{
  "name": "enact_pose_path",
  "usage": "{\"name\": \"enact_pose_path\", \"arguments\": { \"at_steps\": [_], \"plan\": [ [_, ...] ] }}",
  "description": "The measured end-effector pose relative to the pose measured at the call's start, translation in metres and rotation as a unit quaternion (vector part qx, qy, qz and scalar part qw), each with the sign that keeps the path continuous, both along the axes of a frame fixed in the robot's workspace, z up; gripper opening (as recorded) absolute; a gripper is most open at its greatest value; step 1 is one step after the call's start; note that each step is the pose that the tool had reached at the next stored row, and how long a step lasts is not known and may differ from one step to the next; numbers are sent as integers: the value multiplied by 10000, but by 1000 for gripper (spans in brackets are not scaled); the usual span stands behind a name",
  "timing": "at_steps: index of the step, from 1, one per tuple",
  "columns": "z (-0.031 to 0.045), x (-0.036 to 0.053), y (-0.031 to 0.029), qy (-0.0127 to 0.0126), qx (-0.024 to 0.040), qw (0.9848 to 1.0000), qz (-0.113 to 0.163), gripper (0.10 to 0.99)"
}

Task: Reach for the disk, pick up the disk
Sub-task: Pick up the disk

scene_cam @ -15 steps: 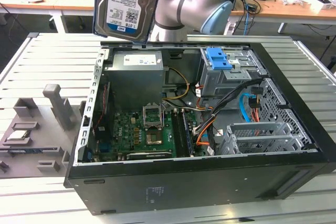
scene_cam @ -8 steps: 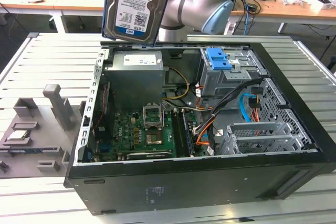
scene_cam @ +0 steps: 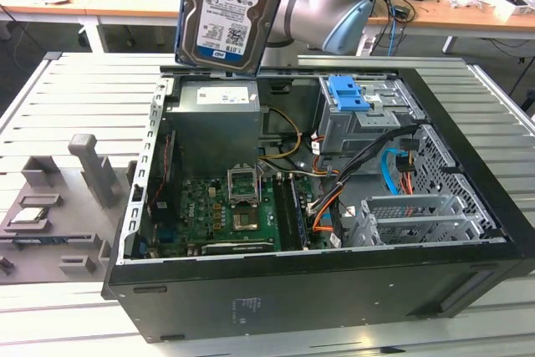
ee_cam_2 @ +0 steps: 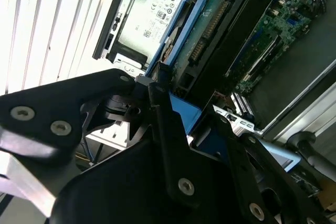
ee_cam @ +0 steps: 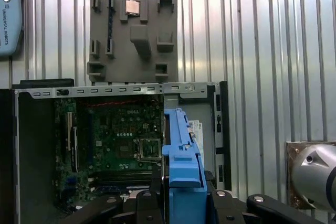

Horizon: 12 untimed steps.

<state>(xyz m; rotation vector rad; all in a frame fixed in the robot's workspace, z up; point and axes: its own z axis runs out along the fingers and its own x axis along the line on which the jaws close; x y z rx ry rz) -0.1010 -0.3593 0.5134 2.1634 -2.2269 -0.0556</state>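
Open tower computer case (scene_cam: 318,298) lying on its side on a slatted metal desk (scene_cam: 84,98), with the disk held above it.

The disk (scene_cam: 230,10), a silver-grey hard drive, hangs clear above the case's power-supply corner, well apart from everything inside. In the exterior view it stands nearly upright and slightly tilted. Its white-and-blue printed label, with barcodes and small print, faces the camera, and bright blue rails run along its edges.

The pincer (ee_cam: 182,195) is closed on the disk. In both wrist views its black fingers (ee_cam_2: 160,95) press against the blue side rails, and the second wrist view shows the drive's green circuit-board underside (ee_cam_2: 210,40). The grey robot arm (scene_cam: 330,6) reaches in from behind the case.

Inside the case:
- A grey power supply (scene_cam: 213,114) with a white printed sticker sits directly under the disk.
- A green motherboard (scene_cam: 226,215) has an open processor socket.
- A ridged blue plastic latch piece (scene_cam: 349,94) sits on the metal drive cage.
- Orange and blue cables (scene_cam: 393,169) run near the cage.

Beside the case, to the exterior view's left, a grey fixture plate (scene_cam: 58,215) carries a small square silver processor chip (scene_cam: 29,213).
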Motion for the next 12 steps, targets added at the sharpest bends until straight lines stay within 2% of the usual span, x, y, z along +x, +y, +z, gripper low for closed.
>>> {"name": "enact_pose_path", "arguments": {
  "at_steps": [6,12],
  "plan": [
    [-43,124,1,0,0,10000,6,373],
    [-142,288,1,0,-1,10000,12,373]
  ]
}}
